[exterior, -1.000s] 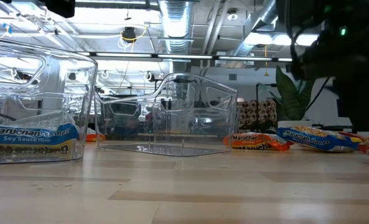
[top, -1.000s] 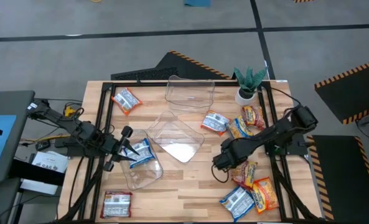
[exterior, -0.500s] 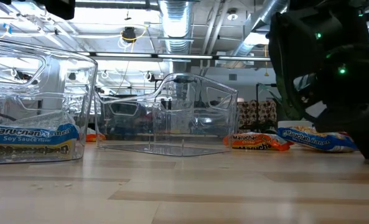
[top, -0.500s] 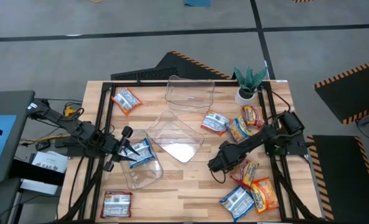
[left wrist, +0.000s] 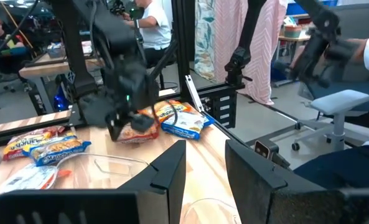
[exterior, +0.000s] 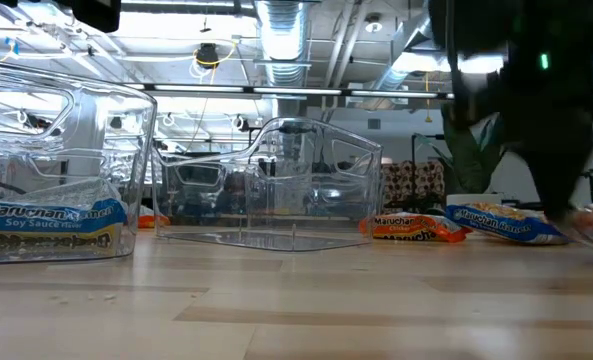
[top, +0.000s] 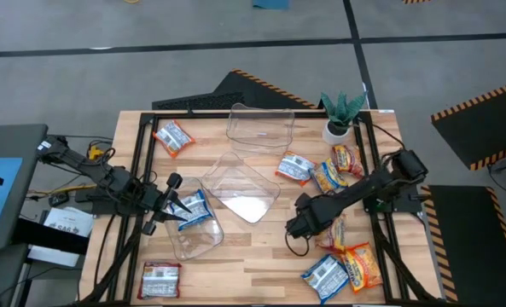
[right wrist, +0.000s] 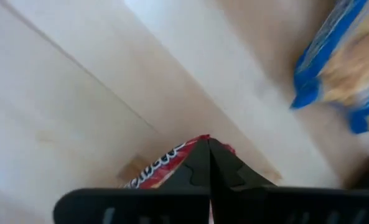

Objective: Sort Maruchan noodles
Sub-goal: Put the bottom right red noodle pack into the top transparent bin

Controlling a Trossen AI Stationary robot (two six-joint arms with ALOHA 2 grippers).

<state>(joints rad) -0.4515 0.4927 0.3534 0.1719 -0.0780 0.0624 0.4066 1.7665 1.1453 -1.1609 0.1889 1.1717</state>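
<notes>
My right gripper (top: pixel 298 227) is low over the table's near right part, shut on a red-and-white noodle packet (top: pixel 331 232). The left wrist view shows that packet (left wrist: pixel 136 129) under the right gripper. My left gripper (top: pixel 183 209) hangs open over the near-left clear bin (top: pixel 194 239), touching nothing. A blue-and-white packet (top: pixel 194 207) lies in that bin, and the low view shows it there too (exterior: pixel 46 225). More packets lie flat on the table: blue (top: pixel 295 166), orange (top: pixel 346 158), blue (top: pixel 325 275) and orange (top: pixel 363 266). My right gripper pinches the red-and-white packet between its two shut fingers, at one edge (right wrist: pixel 172 160). The fingers come down on it from above, slanting toward the table's left. The rest of the packet trails from the fingers toward the table's right. I cannot tell whether it is clear of the table.
Two more clear bins stand at mid-table (top: pixel 240 192) and toward the far edge (top: pixel 261 126). A potted plant (top: pixel 342 115) stands at the far right. Other packets lie at the far left (top: pixel 172 136) and near left (top: pixel 160 279). A black frame rims the table.
My right gripper has shifted a little toward the table's left, staying low, and has now shut on the red-and-white packet. The right arm's elbow has swung behind it. My left arm has kept still.
</notes>
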